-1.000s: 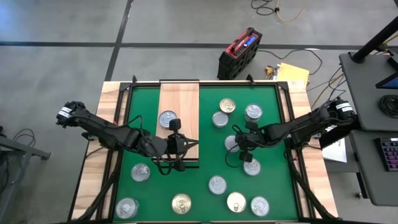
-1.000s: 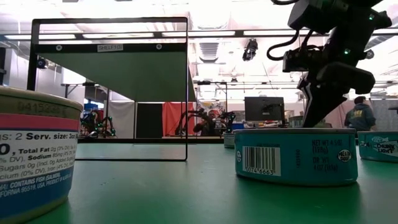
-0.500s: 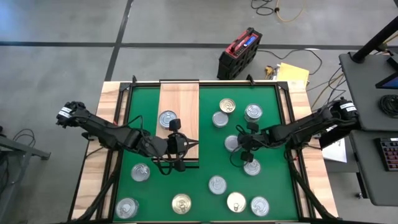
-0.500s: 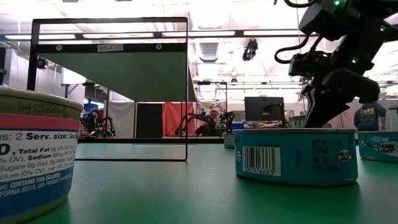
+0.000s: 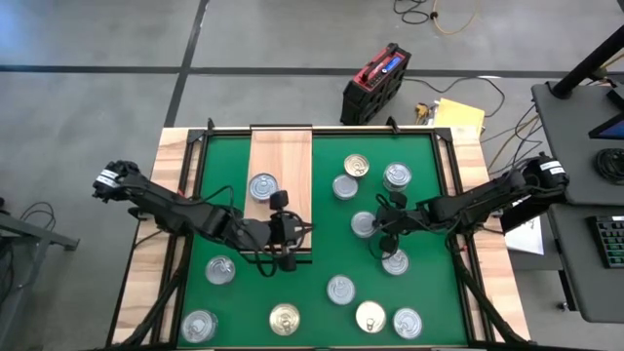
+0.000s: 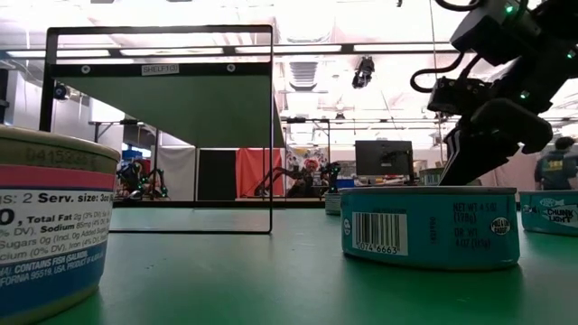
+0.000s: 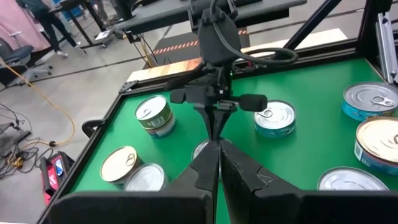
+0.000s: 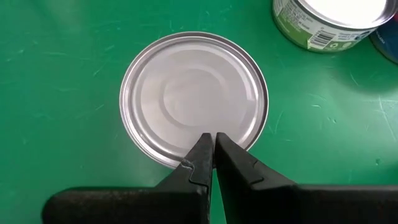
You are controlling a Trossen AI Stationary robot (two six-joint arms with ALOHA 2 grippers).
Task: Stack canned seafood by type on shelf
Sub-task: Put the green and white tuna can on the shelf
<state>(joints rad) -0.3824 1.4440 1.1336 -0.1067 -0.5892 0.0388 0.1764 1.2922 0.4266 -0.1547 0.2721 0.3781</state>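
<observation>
From where I stand, the nearest tins sit along the front edge of the bench (image 5: 195, 146): two gold-lidded tins (image 5: 284, 319) and several silver ones around them. Just behind them, the left gripper (image 5: 285, 259) hangs at the near end of the shelf (image 5: 283, 156), fingers pressed together and holding nothing. The right gripper (image 5: 381, 244) is likewise shut and empty, poised right over a plain silver tin (image 8: 194, 96) in the middle of the mat. That is the worry: with its fingers closed it cannot take the tin, and coming down as it is would only shove the tin into a neighbouring one (image 5: 395, 261) just beside it. The two arms are also near each other. Farther back, one tin (image 5: 262, 186) already rests on the shelf, a loose cluster (image 5: 357, 166) stands to its right, and a red case (image 5: 375, 84) lies on the floor beyond.
</observation>
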